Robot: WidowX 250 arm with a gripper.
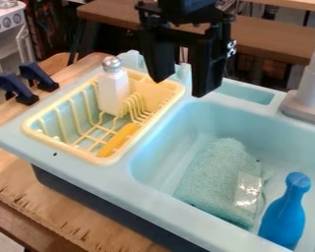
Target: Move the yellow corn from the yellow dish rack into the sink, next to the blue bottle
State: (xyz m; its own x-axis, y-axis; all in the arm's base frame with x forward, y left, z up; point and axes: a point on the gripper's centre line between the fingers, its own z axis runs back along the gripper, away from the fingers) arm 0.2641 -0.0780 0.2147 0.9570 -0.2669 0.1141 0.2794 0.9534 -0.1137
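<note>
I see a blue bottle at lower right, near a fuzzy cloth in the sink. At left, a yellow rack holds a white shaker. At top middle hangs the black claw — its two fingers wide apart, near the rack.

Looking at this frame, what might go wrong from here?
The open gripper hangs near the white shaker in the yellow dish rack; a sideways swing might tip the shaker.
Coming straight down, a finger could catch the rack's rim or the sink's raised edge.
In the sink, a shiny packet lies on the cloth, so it may slide off if the cloth is pulled.
</note>
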